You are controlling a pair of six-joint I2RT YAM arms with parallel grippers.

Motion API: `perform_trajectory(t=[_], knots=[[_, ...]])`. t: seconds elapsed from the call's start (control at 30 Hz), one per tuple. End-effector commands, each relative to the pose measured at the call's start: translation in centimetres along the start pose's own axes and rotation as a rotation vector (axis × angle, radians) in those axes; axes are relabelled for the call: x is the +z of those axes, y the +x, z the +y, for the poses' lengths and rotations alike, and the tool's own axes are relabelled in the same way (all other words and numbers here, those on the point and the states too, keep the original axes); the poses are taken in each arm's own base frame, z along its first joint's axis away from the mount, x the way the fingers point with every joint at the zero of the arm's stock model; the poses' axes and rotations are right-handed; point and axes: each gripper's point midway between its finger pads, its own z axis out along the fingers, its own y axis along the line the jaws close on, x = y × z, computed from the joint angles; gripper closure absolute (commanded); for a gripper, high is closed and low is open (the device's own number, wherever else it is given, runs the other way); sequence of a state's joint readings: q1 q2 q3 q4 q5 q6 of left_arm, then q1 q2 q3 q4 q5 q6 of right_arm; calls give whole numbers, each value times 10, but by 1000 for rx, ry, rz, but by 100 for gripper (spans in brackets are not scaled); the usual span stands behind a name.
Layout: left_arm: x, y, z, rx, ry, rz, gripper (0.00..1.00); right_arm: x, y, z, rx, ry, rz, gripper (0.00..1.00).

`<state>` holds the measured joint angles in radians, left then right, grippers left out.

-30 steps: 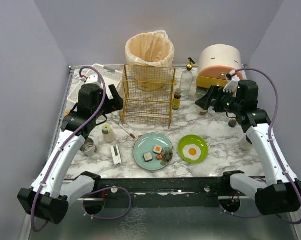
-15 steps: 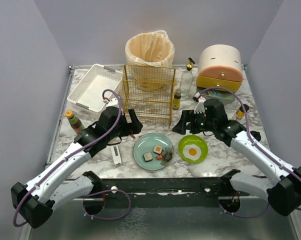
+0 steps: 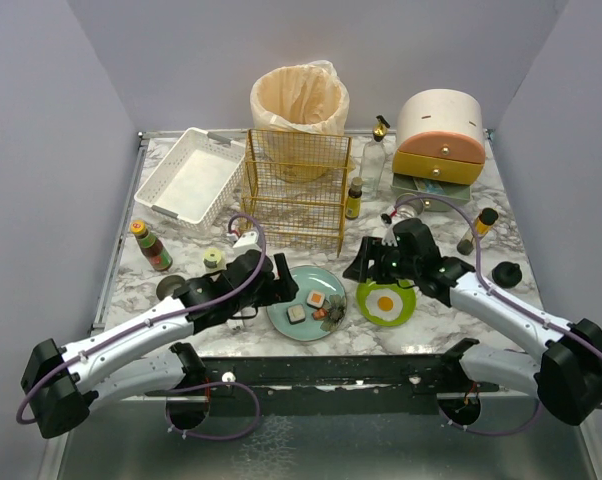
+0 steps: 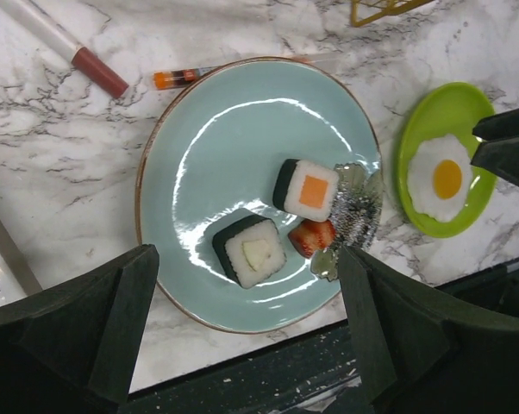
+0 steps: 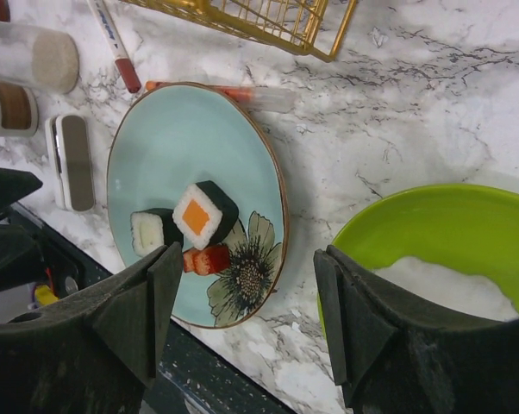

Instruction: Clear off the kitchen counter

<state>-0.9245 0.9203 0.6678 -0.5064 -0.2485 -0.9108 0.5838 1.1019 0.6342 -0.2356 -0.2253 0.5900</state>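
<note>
Now hovers with left pincer [image 4: 242, 336] spread over the blue plate [image 4: 199, 155], lower centre, right pincer [image 5: 242, 319] spread beside; may spill sushi [image 4: 306, 188] onto the counter [image 4: 61, 155] filling mid-frame if lifted tilted.

The bench [image 4: 53, 172] is veined grey on white marble. The pale blue plate [image 4: 234, 147] is printed with a grey flower [image 4: 356, 207]. A white-and-yellow egg [image 4: 440, 177] is borne on the lime-green plate [image 4: 440, 108].

Plain grey walls [image 3: 181, 60] enclose 3 sides, evenly lit.
</note>
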Motion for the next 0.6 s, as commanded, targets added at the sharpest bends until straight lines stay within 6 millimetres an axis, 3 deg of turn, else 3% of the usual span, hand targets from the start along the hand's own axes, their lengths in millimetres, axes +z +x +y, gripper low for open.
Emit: perform_trajectory(t=[0.0, 0.13, 0.57], knots=[[12, 1, 14, -33, -48, -48, 8, 13, -2, -2, 20, -7, -30, 32], [19, 13, 26, -58, -80, -28, 11, 23, 5, 2, 8, -52, 7, 36], [36, 38, 48, -61, -173, 43, 33, 44, 23, -8, 36, -44, 83, 46]])
